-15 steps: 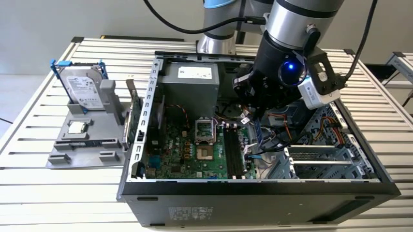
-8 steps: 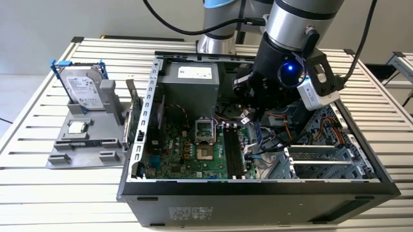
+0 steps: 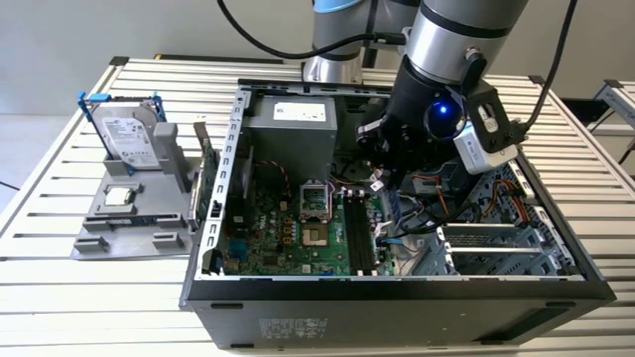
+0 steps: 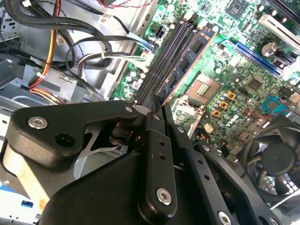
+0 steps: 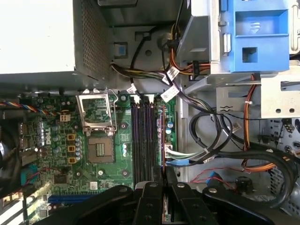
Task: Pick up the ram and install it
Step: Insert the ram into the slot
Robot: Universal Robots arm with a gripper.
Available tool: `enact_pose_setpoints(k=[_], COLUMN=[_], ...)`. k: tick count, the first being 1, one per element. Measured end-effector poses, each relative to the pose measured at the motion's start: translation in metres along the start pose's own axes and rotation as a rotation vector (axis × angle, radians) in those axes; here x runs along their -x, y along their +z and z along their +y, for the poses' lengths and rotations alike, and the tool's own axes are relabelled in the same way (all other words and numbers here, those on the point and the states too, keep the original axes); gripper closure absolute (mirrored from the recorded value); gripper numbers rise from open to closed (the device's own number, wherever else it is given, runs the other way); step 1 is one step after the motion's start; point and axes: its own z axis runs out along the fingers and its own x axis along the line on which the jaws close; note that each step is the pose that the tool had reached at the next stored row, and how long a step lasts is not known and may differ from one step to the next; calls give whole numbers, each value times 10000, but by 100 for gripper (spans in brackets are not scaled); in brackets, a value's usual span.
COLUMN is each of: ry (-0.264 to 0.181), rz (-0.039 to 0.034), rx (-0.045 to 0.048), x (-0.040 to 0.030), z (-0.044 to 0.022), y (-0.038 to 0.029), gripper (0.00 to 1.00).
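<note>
The ram (image 4: 194,54) is a thin blue-green stick with dark chips. My gripper (image 4: 157,105) is shut on its near end. It runs lengthwise along the black memory slots (image 4: 171,49) on the motherboard, on their outer side, and its copper contact edge still shows. Seen edge-on in the first wrist view, the ram (image 5: 163,140) is a thin line beside the memory slots (image 5: 143,140), leading out of my gripper (image 5: 162,178). In the exterior view my gripper (image 3: 392,186) hangs inside the open computer case (image 3: 213,223), with the ram (image 3: 397,216) below it, right of the memory slots (image 3: 355,234).
Bundles of cables (image 5: 220,140) and a blue drive cage (image 5: 258,33) crowd the side beyond the slots. The open processor socket (image 5: 99,150) and the power supply (image 3: 293,123) lie on the other side. A grey fixture (image 3: 129,223) outside the case holds a hard drive (image 3: 129,137).
</note>
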Motion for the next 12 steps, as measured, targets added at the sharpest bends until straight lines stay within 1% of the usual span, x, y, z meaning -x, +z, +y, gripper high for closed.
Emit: enact_pose_setpoints(k=[4, 8, 12], ry=[0, 0, 0], rz=[0, 0, 0], rx=[-2, 0, -1], x=[-4, -10, -16], z=[-1, -3, -4], y=[45, 113, 161], gripper=[100, 100, 100])
